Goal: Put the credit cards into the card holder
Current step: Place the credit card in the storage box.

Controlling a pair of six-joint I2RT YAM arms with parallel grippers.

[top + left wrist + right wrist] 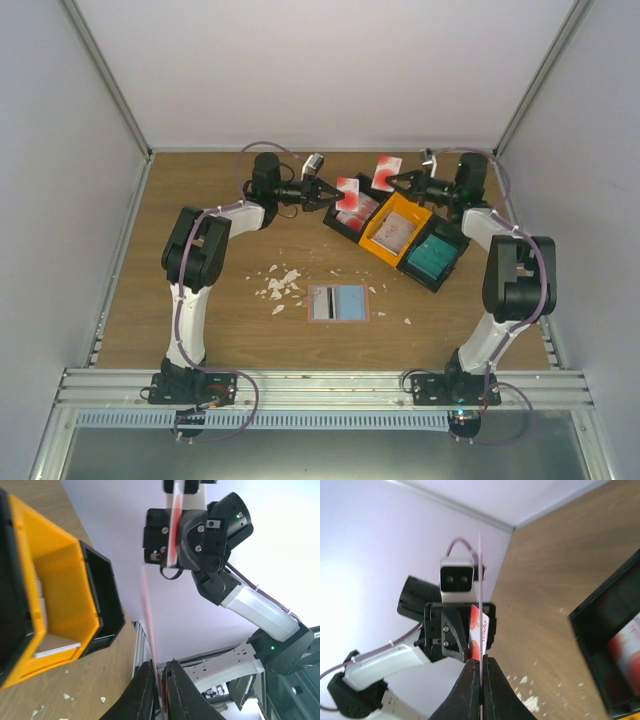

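While both my arms reach over the far side of the table, the top view count is: two grippers, three bins, one card holder, two cards in the air.

My left gripper (333, 193) is pinched almost closed on a red-and-white card (348, 192). My right gripper (395, 180) is clamped fully on a second red-and-white card (386, 170). The two cards are near each other above the bins, not touching.

The bins sit in a diagonal row, side by side:
- black bin (335, 225): red-and-white cards
- orange bin (418, 213): whitish-pink ones
- second black bin (455, 245): teal cards

The card holder (337, 302) lies open and flat on the wooden table (480, 320), well apart from the bins. White scraps (280, 284) are just left of it, too many to count. White walls on three sides, metal rail (300, 385) at the near edge.

Left wrist: my fingers (145, 695) have the card edge-on between them, a thin red line. Only this view shows the pale stack (55, 647) in the orange bin from the side.

Right wrist: my fingers (495, 690) are tight on a hairline card edge, with the left gripper's card face-on beyond. The holder shows in the top view only.
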